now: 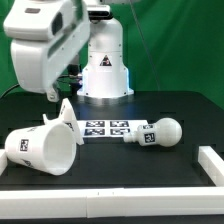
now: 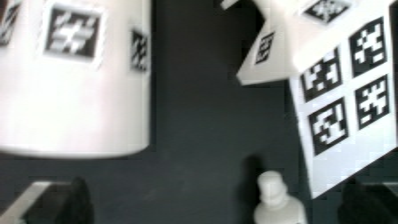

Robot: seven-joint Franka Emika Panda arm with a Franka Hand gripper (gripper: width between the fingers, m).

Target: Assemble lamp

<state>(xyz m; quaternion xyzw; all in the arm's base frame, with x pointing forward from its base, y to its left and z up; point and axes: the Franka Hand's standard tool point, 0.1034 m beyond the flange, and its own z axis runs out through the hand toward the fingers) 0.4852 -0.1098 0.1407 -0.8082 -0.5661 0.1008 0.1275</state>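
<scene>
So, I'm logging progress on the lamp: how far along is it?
Nothing looks joined: the shade lies on its side, the bulb lies apart, and the base sits loose by the shade. In hand: nothing, the gripper is open and empty. All joining is left.

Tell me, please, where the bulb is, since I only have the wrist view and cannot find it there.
Observer: The bulb lies on its side just past the end of the marker board, toward the exterior view's right.
Operator: Thank you. Which way does the shade's wide mouth face?
Observer: The shade lies on its side, with its mouth toward the exterior view's right and its narrow end toward the left.
</scene>
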